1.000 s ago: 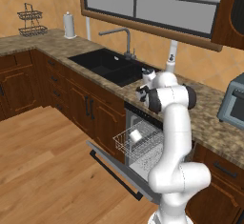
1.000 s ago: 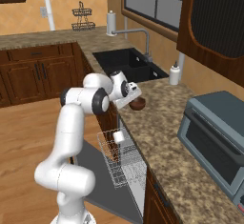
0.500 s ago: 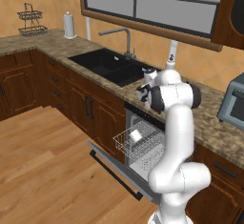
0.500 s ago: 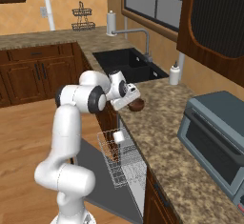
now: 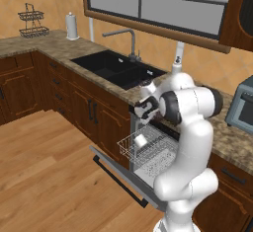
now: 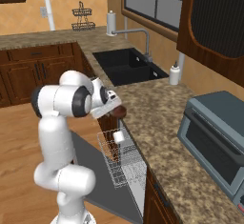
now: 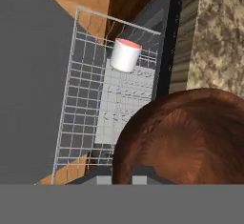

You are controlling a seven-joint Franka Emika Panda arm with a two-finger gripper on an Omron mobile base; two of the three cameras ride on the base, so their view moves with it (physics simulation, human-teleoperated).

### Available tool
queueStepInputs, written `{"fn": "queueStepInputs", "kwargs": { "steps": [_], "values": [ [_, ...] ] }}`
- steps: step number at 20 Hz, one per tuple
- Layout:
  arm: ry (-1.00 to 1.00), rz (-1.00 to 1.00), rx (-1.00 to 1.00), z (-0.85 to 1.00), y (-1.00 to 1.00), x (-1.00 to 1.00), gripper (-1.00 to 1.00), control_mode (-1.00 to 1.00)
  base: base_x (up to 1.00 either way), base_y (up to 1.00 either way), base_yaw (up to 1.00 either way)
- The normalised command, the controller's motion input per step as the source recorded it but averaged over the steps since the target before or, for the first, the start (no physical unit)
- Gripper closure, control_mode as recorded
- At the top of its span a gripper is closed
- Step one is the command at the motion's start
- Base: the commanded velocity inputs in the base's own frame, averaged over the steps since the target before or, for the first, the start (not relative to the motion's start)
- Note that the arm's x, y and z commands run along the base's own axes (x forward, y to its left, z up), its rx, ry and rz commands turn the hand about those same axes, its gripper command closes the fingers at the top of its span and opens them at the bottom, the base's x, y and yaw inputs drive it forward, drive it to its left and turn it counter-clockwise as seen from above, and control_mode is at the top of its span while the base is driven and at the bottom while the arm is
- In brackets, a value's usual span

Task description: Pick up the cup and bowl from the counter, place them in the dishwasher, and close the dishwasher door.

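The glossy dark brown bowl [image 7: 186, 137] is held in my gripper [image 6: 112, 107], which is shut on it at the counter's [image 6: 157, 123] front edge, over the open dishwasher [image 5: 148, 152]. In the right base view the bowl [image 6: 119, 111] shows just past the hand. The white cup [image 7: 125, 55] with its pink-red inside lies on its side in the white wire rack [image 7: 78, 104]; it also shows from the base as the cup [image 5: 141, 140] [image 6: 118, 136]. The grey dishwasher door [image 5: 123, 176] lies dropped open, black bar handle outward. My fingertips show on either side of the bowl's rim.
A black sink [image 5: 116, 68] with a faucet [image 5: 131, 41] lies left of the dishwasher. A white soap dispenser [image 6: 175, 73] stands behind it, and a blue-grey toaster oven [image 6: 214, 132] sits on the counter to the right. Wooden floor spreads in front of the open door.
The gripper has drawn the bowl from further in on the counter to the front edge above the rack. The cup has stayed in the rack.
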Motion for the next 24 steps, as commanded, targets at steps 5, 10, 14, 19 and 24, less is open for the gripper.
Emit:
{"fn": "queueStepInputs", "kwargs": {
  "steps": [5,10,14,19,24],
  "values": [
    [0.0,0.0,0.0,-0.08,0.8,-0.96,1.0,-1.0,0.0,0.0,0.0],
    [0.0,-0.11,0.0,-0.75,0.09,-0.14,1.0,-1.0,0.0,0.0,0.0],
    [0.01,-0.17,0.0,-0.87,-0.07,0.01,1.0,-1.0,0.0,0.0,0.0],
    [0.0,-0.15,0.0,-0.93,-0.07,0.05,1.0,-1.0,0.0,0.0,0.0],
    [0.0,-0.13,0.0,-0.62,-0.32,0.33,1.0,-1.0,0.0,0.0,0.0]
  ]
}}
